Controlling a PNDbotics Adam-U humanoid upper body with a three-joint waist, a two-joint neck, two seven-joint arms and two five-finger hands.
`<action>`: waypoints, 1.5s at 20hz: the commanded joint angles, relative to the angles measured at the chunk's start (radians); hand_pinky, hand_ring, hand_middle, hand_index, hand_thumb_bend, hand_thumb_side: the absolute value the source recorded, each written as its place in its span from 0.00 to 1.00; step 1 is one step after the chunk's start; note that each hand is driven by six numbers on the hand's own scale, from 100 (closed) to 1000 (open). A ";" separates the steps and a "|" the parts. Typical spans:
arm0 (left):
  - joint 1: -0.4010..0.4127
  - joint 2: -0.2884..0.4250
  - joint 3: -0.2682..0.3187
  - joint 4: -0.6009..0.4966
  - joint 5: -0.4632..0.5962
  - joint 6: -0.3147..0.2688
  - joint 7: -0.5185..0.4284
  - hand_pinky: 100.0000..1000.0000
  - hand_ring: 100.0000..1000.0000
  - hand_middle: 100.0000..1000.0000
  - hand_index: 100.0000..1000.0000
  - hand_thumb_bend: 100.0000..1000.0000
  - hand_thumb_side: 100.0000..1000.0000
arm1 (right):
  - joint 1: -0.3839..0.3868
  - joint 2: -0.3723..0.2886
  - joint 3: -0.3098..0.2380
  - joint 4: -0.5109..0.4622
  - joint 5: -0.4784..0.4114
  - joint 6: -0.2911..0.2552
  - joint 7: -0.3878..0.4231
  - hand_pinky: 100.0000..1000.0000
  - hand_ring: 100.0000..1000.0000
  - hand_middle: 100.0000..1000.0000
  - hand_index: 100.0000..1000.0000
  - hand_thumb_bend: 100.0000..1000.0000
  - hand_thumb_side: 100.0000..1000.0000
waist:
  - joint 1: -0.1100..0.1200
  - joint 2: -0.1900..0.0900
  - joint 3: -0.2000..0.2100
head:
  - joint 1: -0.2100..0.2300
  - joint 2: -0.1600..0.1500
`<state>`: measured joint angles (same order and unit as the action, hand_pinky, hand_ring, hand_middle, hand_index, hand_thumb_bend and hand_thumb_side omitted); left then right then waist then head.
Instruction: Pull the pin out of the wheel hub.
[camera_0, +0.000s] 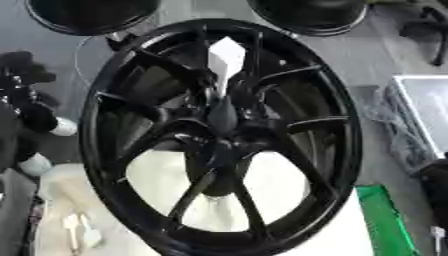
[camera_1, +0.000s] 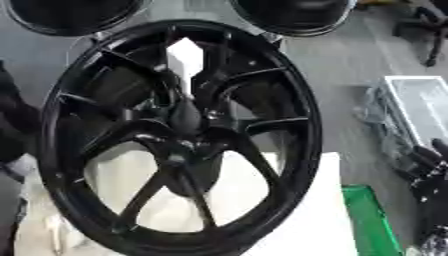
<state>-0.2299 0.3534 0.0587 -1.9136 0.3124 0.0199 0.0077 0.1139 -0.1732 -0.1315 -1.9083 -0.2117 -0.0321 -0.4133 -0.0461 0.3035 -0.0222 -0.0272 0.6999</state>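
Note:
A large black wheel hub (camera_0: 219, 135) lies on a white pad, its spokes facing me. At its centre a dark tapered piece (camera_0: 222, 114) points up; I cannot make out whether this is the pin. A white head sticks up in front of the upper spokes. My left hand (camera_0: 24, 107) is at the left edge, just outside the rim, open with pale fingertips (camera_0: 63, 126) spread toward the wheel and holding nothing. My right hand (camera_1: 432, 162) rests open at the right edge, fingers up, well clear of the rim.
Two black round objects (camera_0: 92, 14) (camera_0: 308, 14) sit behind the wheel at the top. A clear box with a metal tray (camera_1: 411, 112) lies on the right. A green strip (camera_0: 385, 220) runs beside the white pad (camera_1: 324, 215). A chair base (camera_0: 433, 30) is at the top right.

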 joint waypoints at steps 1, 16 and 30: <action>-0.005 0.022 0.005 -0.013 0.002 0.000 0.000 0.42 0.62 0.55 0.69 0.05 0.95 | 0.000 -0.020 -0.008 -0.011 0.001 0.002 0.000 0.59 0.81 0.69 0.86 0.00 1.00 | 0.000 -0.013 0.003 | 0.002 -0.007; 0.036 0.034 0.008 -0.010 0.021 -0.008 0.001 0.43 0.62 0.55 0.69 0.05 0.92 | 0.050 -0.307 -0.062 -0.092 -0.093 -0.107 -0.004 0.65 0.93 0.83 0.90 0.00 0.79 | -0.003 -0.094 -0.004 | -0.004 0.057; 0.032 0.077 -0.008 -0.029 0.054 -0.023 -0.018 0.43 0.63 0.56 0.69 0.09 0.93 | -0.117 -0.648 -0.033 0.184 -0.303 0.050 -0.186 0.64 0.93 0.84 0.90 0.00 0.97 | -0.038 -0.093 0.064 | -0.071 0.053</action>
<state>-0.1864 0.4011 0.0515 -1.9189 0.3627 0.0003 -0.0072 0.0056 -0.7529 -0.1641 -1.7444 -0.4946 0.0024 -0.5868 -0.0862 0.2211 0.0478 -0.0861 0.7624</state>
